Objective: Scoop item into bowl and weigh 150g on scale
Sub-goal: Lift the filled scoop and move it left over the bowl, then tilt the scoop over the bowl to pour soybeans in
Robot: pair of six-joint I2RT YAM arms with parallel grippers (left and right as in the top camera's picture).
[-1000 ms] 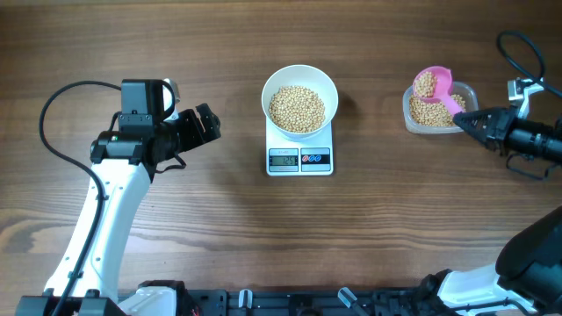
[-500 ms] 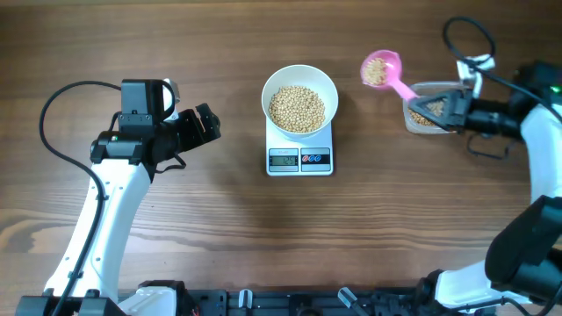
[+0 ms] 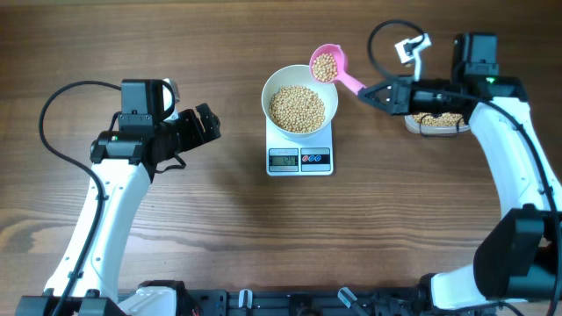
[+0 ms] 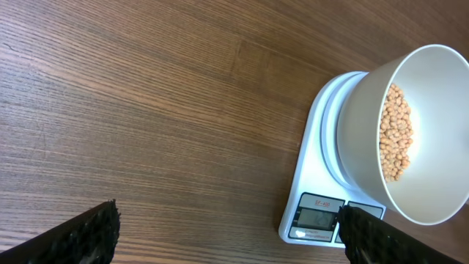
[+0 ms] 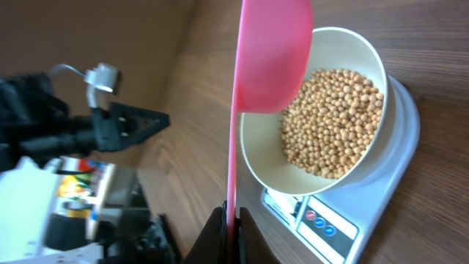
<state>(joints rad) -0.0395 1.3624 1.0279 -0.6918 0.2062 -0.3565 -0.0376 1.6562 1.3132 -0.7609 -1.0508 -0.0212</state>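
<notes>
Near edge of the bench (image 3: 263, 254): both arm bases sit along it. L arm climbs from the near-left corner, its white link slanting away to a bent elbow and its wrist turned rt toward centre. L hand (image 3: 205, 125) hangs above the wood w/ jaws spread wide and nothing btwn them. In the L wrist view the two dark fingertips (image 4: 88, 233) stand at opp. lower corners, w/ bare wood and the scale's display corner in the gap. A broad strip of open wood lies btwn L hand and the scale (image 3: 281, 168), and more bare wood runs from the scale's front to the near edge.

The scale sits mid-bench, display and buttons facing the near edge; digits read about 125. The bowl (image 3: 267, 92) sits on its platform, about as wide as the scale. The beans (image 3: 297, 107) lie heaped in the bottom, well below the rim.

R arm comes up the rt side, elbow at the far end, forearm reaching left. R hand (image 3: 369, 94) is pinched tight on the handle end of the pink scoop (image 3: 326, 66). The scoop head overlaps the bowl's far-rt rim, open side up, loaded w/ beans. In the R wrist view its pink underside hangs over that rim, and the handle runs straight back into the closed jaws.

Far rt, a clear tub (image 3: 421, 128) w/ more beans lies mostly under the R forearm, well apart from the scale.
</notes>
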